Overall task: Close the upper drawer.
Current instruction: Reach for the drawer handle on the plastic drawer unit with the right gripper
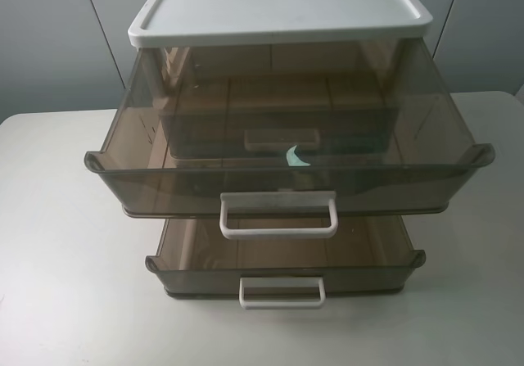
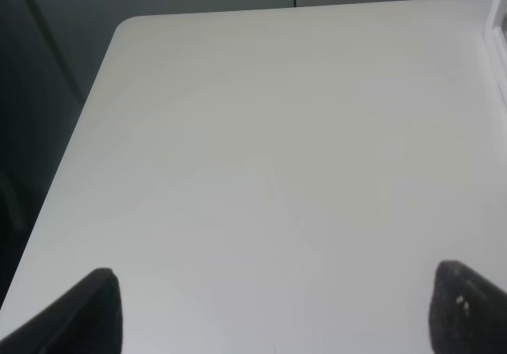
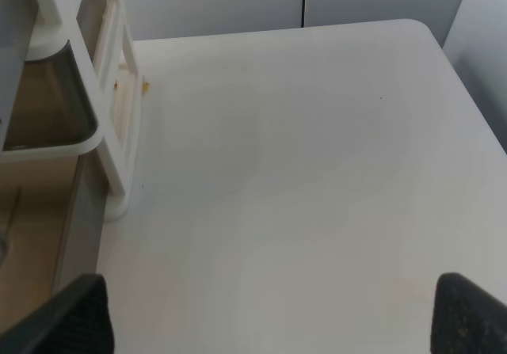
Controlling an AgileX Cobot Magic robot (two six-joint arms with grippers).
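The upper drawer (image 1: 164,187) is smoky-brown translucent plastic and is pulled far out of the white-topped cabinet (image 1: 278,6). Its wide white loop handle (image 1: 278,233) faces the front, and a pale-green fleck (image 1: 299,155) lies inside. Neither gripper shows in the exterior view. My left gripper (image 2: 277,314) is open and empty over bare table, well left of the cabinet. My right gripper (image 3: 273,314) is open and empty over the table to the right of the cabinet; a brown drawer corner (image 3: 51,100) shows beside it.
A shallower brown lower drawer (image 1: 196,277) with a smaller white handle (image 1: 282,292) is also pulled out beneath the upper one. The cabinet's white frame (image 3: 119,108) stands on a white table (image 1: 57,259). The table's rounded edges (image 2: 119,33) show at the sides.
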